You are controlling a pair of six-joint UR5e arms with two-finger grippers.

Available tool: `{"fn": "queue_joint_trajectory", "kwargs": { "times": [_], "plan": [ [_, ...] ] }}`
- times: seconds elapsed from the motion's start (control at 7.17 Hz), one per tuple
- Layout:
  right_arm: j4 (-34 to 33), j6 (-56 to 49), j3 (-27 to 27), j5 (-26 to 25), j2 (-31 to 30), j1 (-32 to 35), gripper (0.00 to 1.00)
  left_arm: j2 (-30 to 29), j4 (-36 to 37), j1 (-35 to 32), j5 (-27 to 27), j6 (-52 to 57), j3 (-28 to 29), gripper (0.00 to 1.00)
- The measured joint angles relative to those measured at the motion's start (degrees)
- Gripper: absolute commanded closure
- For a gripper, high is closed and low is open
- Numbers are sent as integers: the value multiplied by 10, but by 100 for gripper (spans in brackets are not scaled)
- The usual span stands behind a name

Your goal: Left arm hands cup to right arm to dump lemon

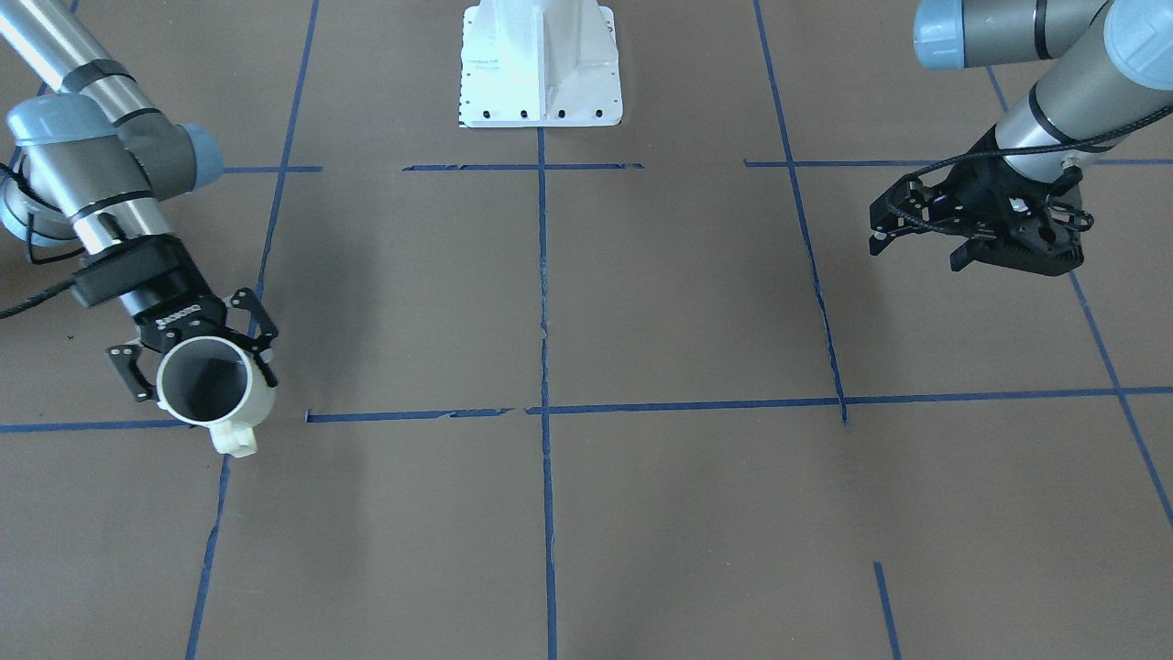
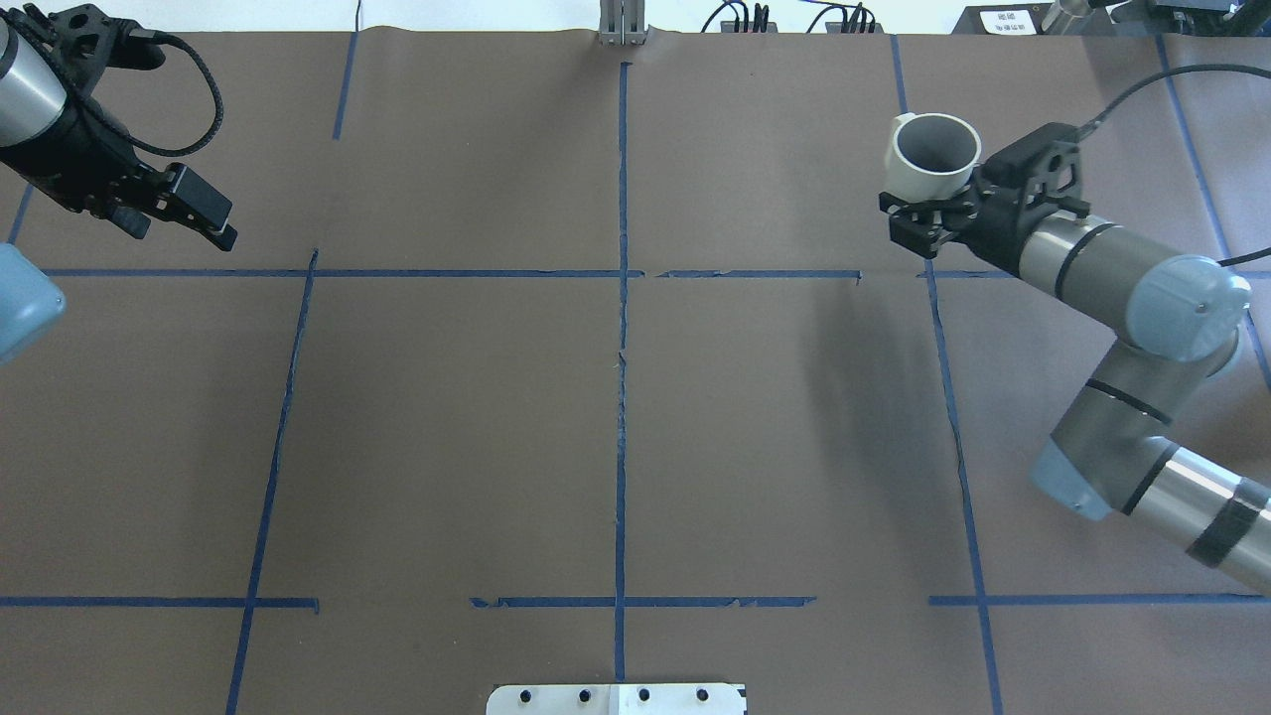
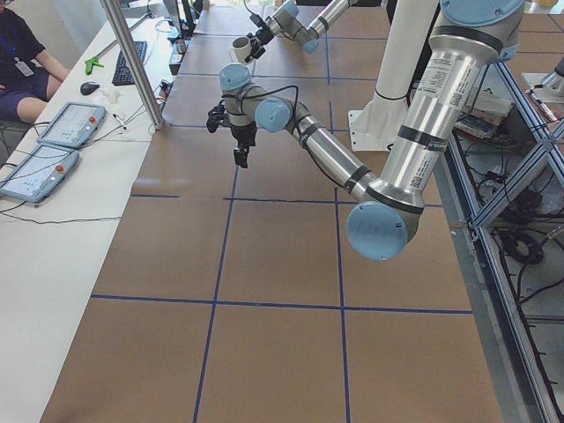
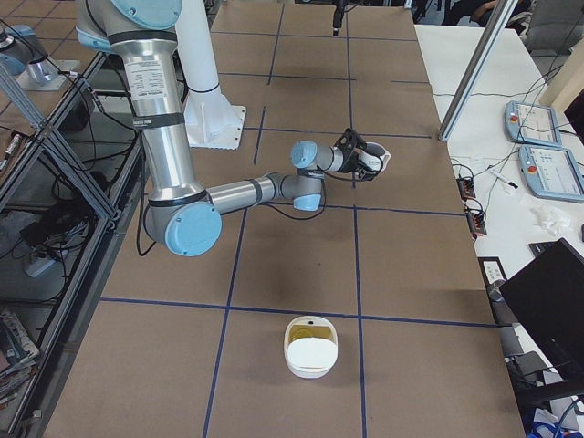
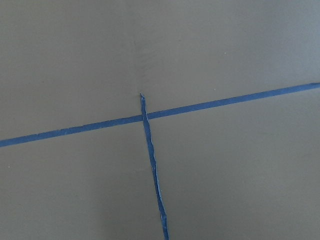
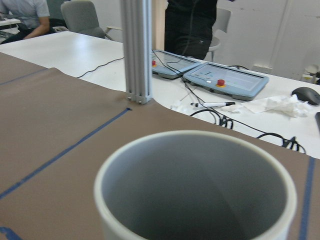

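Closest to the right wrist camera is the cup (image 6: 195, 185), mouth upward, clamped at its lower body by the right gripper (image 2: 931, 207) (the handle points away from the arm). Left gripper (image 1: 919, 249) hangs with fingers wide apart, holding nothing, well apart over the other side of the table (image 2: 447, 427).

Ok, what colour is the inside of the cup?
The cup is grey inside; the right wrist-mounted view shows it best.
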Motion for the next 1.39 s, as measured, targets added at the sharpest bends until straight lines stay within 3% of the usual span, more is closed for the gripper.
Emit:
{"fn": "queue_joint_trajectory", "kwargs": {
  "times": [0.7,1.39],
  "plan": [
    [-175,-32,-2,-144,160,-118,85,-92,-4,61,-2,-218,15,0],
    [-217,-11,-3,-225,205,-183,80,-213,-10,97,-2,-359,89,0]
  ]
}}
